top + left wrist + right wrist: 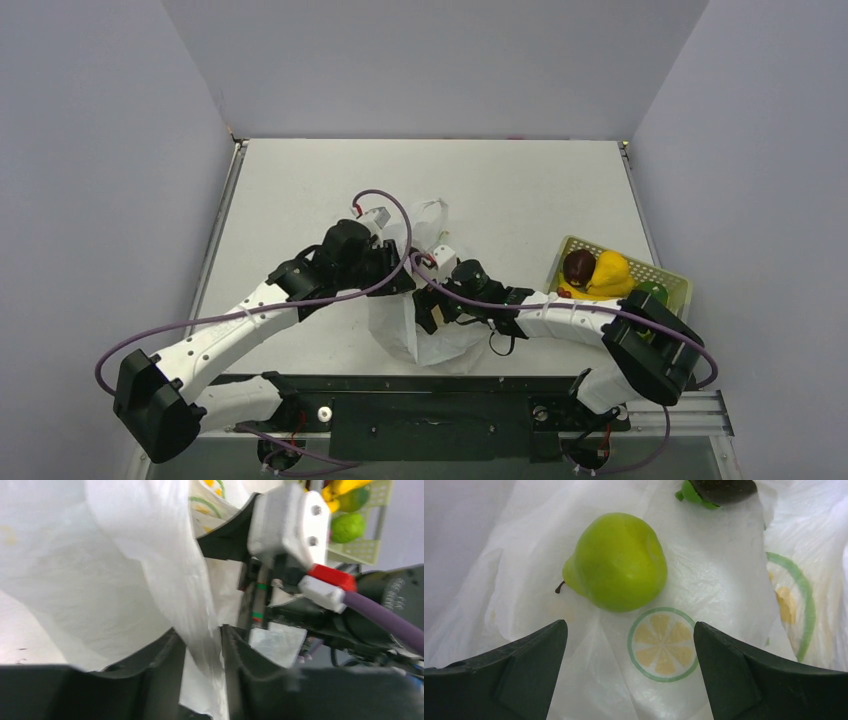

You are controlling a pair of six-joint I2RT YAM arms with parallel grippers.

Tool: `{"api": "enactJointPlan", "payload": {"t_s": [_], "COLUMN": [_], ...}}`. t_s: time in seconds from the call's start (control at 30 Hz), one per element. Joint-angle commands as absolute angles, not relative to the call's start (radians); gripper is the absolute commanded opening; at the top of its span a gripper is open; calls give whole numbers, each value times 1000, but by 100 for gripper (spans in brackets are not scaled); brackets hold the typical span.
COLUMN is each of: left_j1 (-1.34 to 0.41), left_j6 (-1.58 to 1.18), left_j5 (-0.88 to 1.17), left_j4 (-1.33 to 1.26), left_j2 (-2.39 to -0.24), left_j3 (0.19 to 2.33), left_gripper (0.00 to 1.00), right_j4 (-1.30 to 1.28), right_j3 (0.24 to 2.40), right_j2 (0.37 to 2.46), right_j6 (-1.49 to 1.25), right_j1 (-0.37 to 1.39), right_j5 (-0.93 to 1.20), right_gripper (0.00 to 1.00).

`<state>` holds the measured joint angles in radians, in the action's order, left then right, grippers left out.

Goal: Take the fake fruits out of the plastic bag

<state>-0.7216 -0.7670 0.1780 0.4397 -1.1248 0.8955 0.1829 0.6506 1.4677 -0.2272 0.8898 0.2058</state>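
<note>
Black fingers (pixel 524 680) of the right gripper (pixel 631 677) fill the near edge of its wrist view. They are spread wide, with only the crinkled bag (pixel 724 555) between them. Just beyond lies a green pear (pixel 616 562) on the white film inside the bag, stem to the left, touching a lemon-slice logo (pixel 663 645). The left gripper (pixel 200 650) is pinched on a fold of the bag, the film running up between its fingers. From above, both grippers meet at the bag in the middle of the table (pixel 300 180). Off to the right, a basket (pixel 668 272) holds a dark purple fruit (pixel 578 265), a yellow piece (pixel 610 272) and a green one (pixel 652 296).
</note>
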Motion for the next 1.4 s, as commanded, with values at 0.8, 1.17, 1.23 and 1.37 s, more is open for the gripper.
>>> {"api": "enactJointPlan", "payload": {"t_s": [0.8,1.17,1.23,1.37], "left_j1": [-709,-709,-707,-704], "left_j6": [-820,-817,-814,-806], "left_j5": [-78,-84,-85,-98], "left_j4": [662,661,664,680], "left_j2": [-857,-873,-876,-872], "left_j3": [753,729,729,726], "left_gripper": [0,0,0,0], "right_j4": [329,228,188,130], "right_j3": [836,882,893,871], "right_j2": [1697,1696,1649,1527], "right_j6": [-277,-228,-210,-190], "right_j1": [955,961,960,959], "right_j5": [174,137,140,100], "right_gripper": [89,39,15,0]}}
